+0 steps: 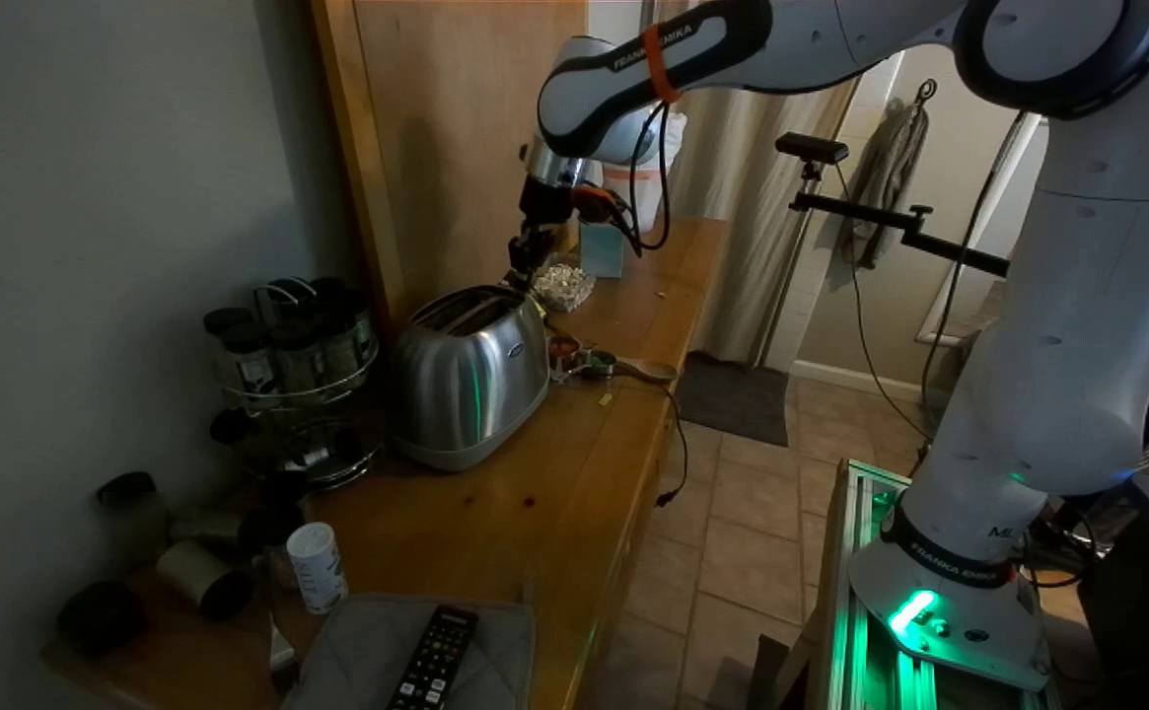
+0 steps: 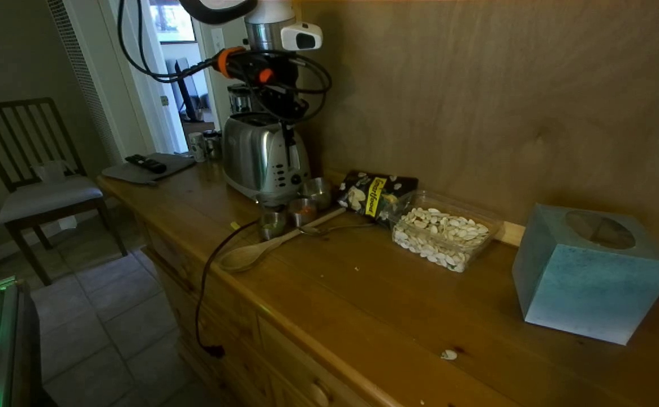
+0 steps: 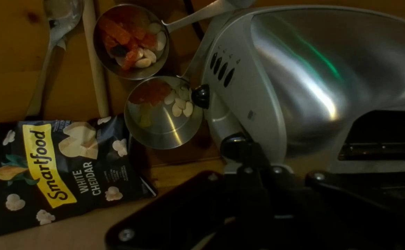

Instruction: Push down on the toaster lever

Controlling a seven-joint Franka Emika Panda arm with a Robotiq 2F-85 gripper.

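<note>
The shiny silver toaster stands on the wooden counter; it also shows in an exterior view and in the wrist view. The toaster lever is a glossy black tab on the grey end face, partly hidden by my fingertips. My gripper points down at that end face with its fingers together and nothing between them. The fingertips overlap the lever in the wrist view; I cannot tell whether they touch it. The gripper shows at the toaster's end in both exterior views.
Metal measuring cups stand close to the toaster's end. A black Smartfood bag, a clear box of seeds and a blue tissue box lie further along. A wooden spoon lies near the edge. A spice rack stands beside the toaster.
</note>
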